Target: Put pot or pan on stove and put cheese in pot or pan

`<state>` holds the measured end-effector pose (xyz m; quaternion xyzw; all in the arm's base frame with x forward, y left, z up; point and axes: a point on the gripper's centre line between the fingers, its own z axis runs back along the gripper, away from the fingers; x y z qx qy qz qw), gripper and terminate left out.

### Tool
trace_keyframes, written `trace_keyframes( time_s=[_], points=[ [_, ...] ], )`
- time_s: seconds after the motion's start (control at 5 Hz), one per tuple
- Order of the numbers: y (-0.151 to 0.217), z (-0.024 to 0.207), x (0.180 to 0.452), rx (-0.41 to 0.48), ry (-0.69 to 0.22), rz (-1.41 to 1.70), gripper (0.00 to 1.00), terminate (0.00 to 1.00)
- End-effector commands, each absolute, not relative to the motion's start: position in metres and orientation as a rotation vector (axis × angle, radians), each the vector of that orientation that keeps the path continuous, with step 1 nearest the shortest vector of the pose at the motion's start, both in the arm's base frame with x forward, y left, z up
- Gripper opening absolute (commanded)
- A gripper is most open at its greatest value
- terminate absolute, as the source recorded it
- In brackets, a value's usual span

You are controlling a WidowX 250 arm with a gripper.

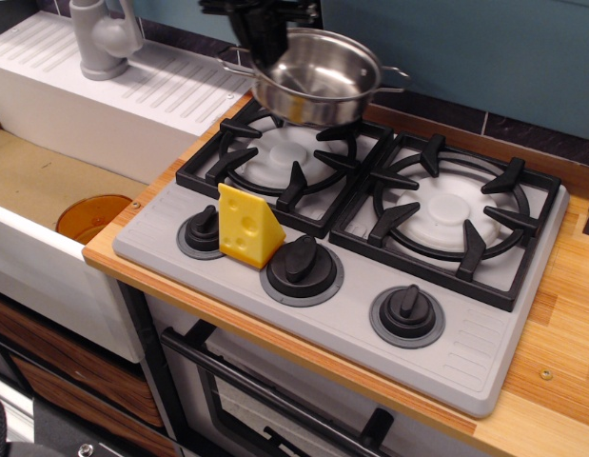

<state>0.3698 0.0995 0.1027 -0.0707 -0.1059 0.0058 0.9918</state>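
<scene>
A shiny steel pot (pixel 318 78) with wire loop handles hangs tilted in the air over the far edge of the left burner grate (pixel 280 157). My black gripper (pixel 261 43) is shut on the pot's left rim and holds it from above. The light grey stove (pixel 351 224) has two black grates and three black knobs. The yellow cheese wedge (pixel 246 227) stands upright on the stove's front strip, between the left knob (pixel 201 233) and the middle knob (pixel 302 268).
A white sink unit with a grey tap (pixel 102 38) stands at the left, with an orange bowl (pixel 92 217) in the basin. The wooden counter (pixel 560 314) runs along the right. A blue wall is behind the stove.
</scene>
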Motion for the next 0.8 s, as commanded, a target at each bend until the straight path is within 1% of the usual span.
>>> trace_keyframes(
  time_s=[0.0, 0.2, 0.4, 0.6],
  points=[
    [0.127, 0.100, 0.361, -0.127, -0.281, 0.020, 0.00, 0.00],
    [0.133, 0.085, 0.352, -0.145, -0.290, 0.027, 0.00, 0.00],
    [0.132, 0.058, 0.345, -0.196, -0.326, 0.036, 0.00, 0.00],
    [0.121, 0.039, 0.344, -0.253, -0.361, 0.051, 1.00, 0.00]
  ],
)
